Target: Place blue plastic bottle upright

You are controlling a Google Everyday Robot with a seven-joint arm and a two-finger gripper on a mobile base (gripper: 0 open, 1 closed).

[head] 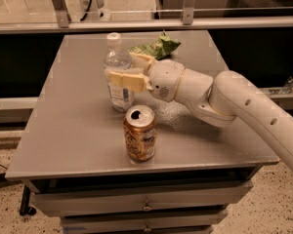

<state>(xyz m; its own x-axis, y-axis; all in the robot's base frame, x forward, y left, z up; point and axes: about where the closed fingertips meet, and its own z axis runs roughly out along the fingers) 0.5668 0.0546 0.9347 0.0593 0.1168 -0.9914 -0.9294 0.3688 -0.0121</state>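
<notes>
The blue plastic bottle [116,62], clear with a white cap and a pale label, stands upright near the middle of the grey table [73,130]. My gripper [128,70] reaches in from the right at the bottle's mid-height. One cream finger [125,80] crosses the front of the bottle and the other finger [141,59] lies behind it, so the bottle sits between them. The white arm runs off to the lower right.
A bronze soda can [140,133] stands upright just in front of the bottle, near the table's front edge. A green snack bag [156,46] lies behind my gripper towards the back. Drawers sit under the table, and a metal rail runs behind it.
</notes>
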